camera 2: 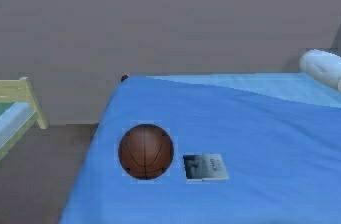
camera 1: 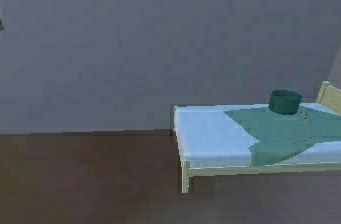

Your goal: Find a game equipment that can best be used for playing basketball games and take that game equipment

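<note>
How the gripper is standing cannot be told. In the arm side view, the basketball (camera 2: 145,151) is lying on the blue bed (camera 2: 278,120), toward 7 o'clock. A small flat card (camera 2: 205,167) is lying just beside the ball at its 3 o'clock, and a white pillow (camera 2: 330,68) is resting at its 2 o'clock. In the forward view, a dark green round thing (camera 1: 284,100) is sitting on a wooden-framed bed (camera 1: 186,165) at 3 o'clock.

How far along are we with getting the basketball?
Done: finding it; the basketball lies on the blue bed, beside a small flat item. In hand: positioning alongside that bed. Left: the take itself, since the ball rests on the cover.
</note>
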